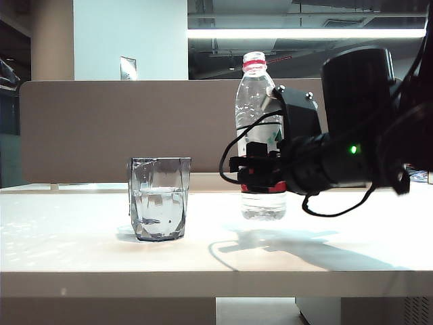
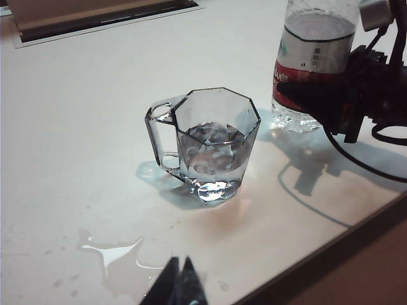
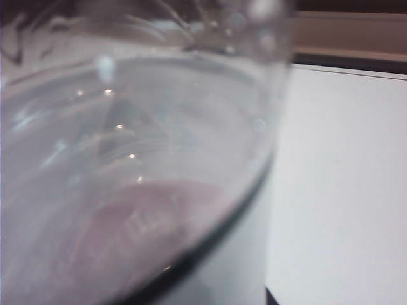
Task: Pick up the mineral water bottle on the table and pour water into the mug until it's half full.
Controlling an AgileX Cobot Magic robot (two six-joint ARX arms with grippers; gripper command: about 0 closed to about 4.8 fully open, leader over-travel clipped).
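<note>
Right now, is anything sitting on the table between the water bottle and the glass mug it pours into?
Nothing visible does. The right gripper is part open around the mineral water bottle, upright beside the mug; only bare table lies between. A small spill sits near the left gripper, off that path.

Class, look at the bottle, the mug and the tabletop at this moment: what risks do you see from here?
1. The right gripper is part open around the mineral water bottle low at its label; upright and uncapped, it may tip or spill.
2. A puddle wets the table beside the shut left gripper.
3. The mug looks about half full; further pouring overshoots.
</note>
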